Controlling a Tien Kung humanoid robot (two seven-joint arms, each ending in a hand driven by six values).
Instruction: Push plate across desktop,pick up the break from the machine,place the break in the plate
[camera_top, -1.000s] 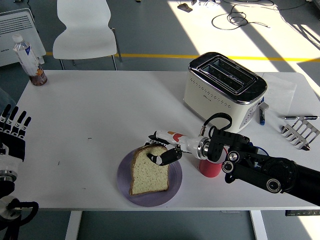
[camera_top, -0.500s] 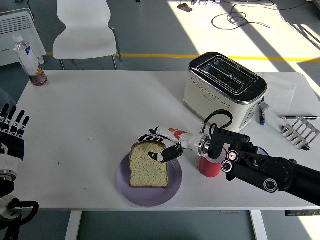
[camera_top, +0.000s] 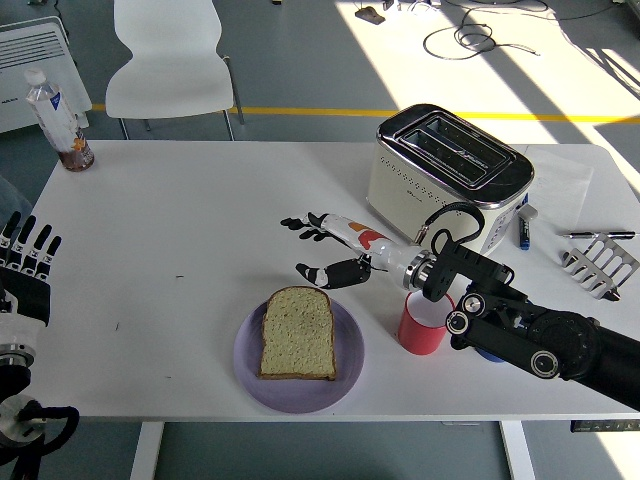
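The slice of bread now lies flat on the purple plate near the surface's front edge, free of any grip. Half a second ago the right hand's fingers were at its top edge and the slice stood tilted; since then it has dropped flat and the right hand has lifted away toward the toaster, fingers spread and holding nothing. By my reading the placing step is done, with only the withdrawal left. The slice's long axis runs roughly front to back, rounded crust end pointing away from the robot, square end toward the near edge. A red cup stands just beside the plate on the right. The left hand rests at the left edge, fingers open and upright.
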